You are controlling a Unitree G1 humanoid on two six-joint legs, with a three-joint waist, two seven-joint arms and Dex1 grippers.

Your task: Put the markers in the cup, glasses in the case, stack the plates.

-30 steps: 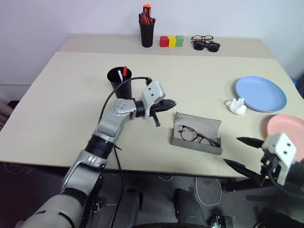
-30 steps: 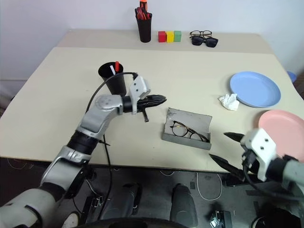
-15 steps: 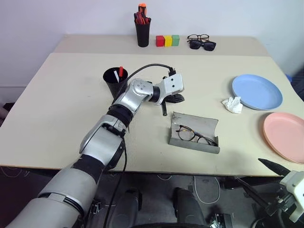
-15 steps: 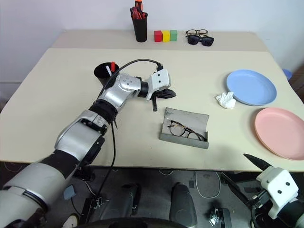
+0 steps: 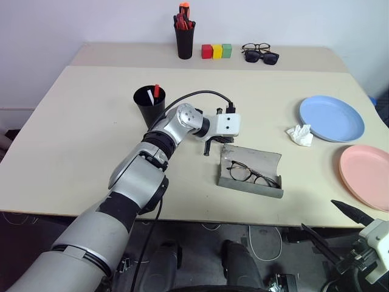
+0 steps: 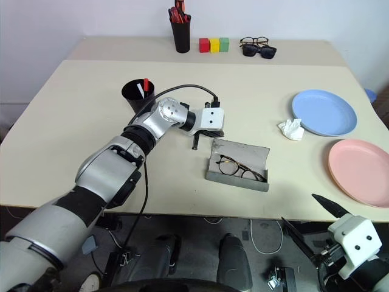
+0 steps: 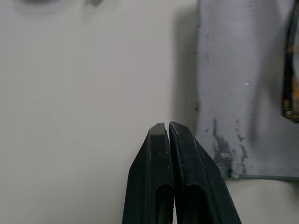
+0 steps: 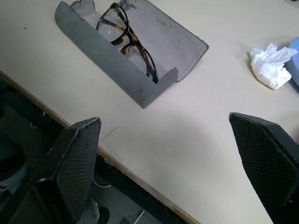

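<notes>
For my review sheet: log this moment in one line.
markers: in cup | glasses: in open case | plates: unstacked | left gripper: shut | right gripper: open

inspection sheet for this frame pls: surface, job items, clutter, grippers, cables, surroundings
Surface: beige table, with a second table butted against its far edge.
Job's things: markers stand in the black cup; glasses lie in the open grey case; blue plate and pink plate lie side by side, unstacked.
Clutter: crumpled tissue beside the blue plate; at the far edge, pen cup, three coloured blocks, spare glasses and sunglasses.
Grippers: left gripper shut, empty, at the case's lid edge; right gripper open, empty, off the table's near edge.
Cables: black cable looping over the left wrist.
Surroundings: white wall behind.
</notes>
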